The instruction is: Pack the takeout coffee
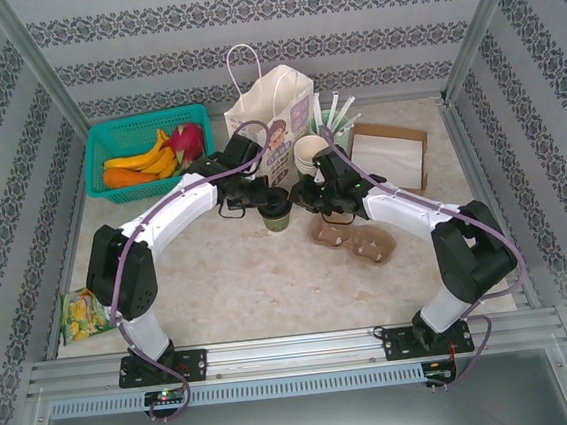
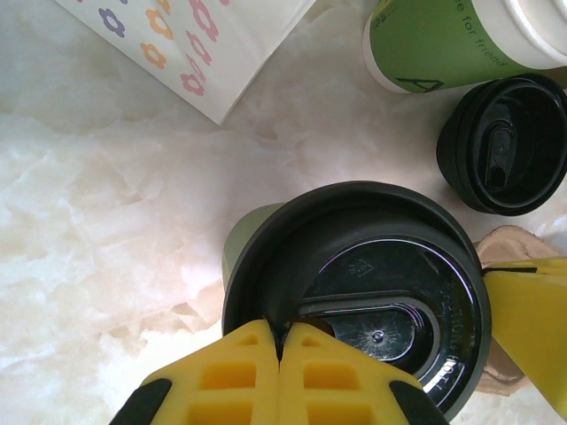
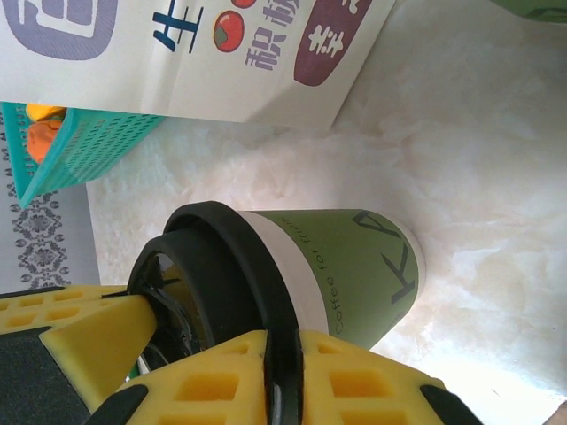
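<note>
Takeout coffee (image 3: 354, 266) rim behind right fingers (image 3: 213, 385)

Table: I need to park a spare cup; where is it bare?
Bare: the front middle between arm bases, snack packet and cup carrier; a smaller patch in front of the teal basket. Crowded: around paper bag, takeout coffee and cup stack.

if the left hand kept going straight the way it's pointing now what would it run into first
The black lid of the takeout coffee: the left hand has its shut tips right at the lid's near rim, seemingly touching it.
</note>
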Robot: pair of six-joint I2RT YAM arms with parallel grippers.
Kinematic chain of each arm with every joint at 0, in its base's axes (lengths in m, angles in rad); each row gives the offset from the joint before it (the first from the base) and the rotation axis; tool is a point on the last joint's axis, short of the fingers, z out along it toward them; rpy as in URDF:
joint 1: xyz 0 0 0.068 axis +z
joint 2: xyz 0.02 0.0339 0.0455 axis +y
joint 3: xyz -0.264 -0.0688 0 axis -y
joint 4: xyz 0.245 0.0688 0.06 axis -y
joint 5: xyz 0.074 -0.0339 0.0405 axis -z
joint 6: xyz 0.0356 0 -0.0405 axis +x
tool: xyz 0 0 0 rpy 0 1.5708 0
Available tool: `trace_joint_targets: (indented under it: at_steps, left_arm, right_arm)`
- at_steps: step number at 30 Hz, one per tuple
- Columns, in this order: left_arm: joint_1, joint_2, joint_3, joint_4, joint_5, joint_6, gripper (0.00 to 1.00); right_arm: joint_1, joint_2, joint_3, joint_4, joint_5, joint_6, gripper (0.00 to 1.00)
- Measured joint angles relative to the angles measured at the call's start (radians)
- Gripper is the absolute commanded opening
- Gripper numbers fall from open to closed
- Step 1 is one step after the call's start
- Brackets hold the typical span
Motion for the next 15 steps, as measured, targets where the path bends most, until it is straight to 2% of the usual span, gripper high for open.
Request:
trace_joint_targets:
  at_steps: [8,15]
  left_arm:
    - [0.0,0.002,-0.008,0.006,0.005,0.0,0.0]
    - [0.015,-0.012,-0.067,0.063,0.033,-0.001,0.0]
  right_arm:
    - [0.032,0.008,0.028,-0.061,0.082,-0.064,0.17]
    - [0.038,0.022,0.029,-0.069,0.105,-0.098,0.17]
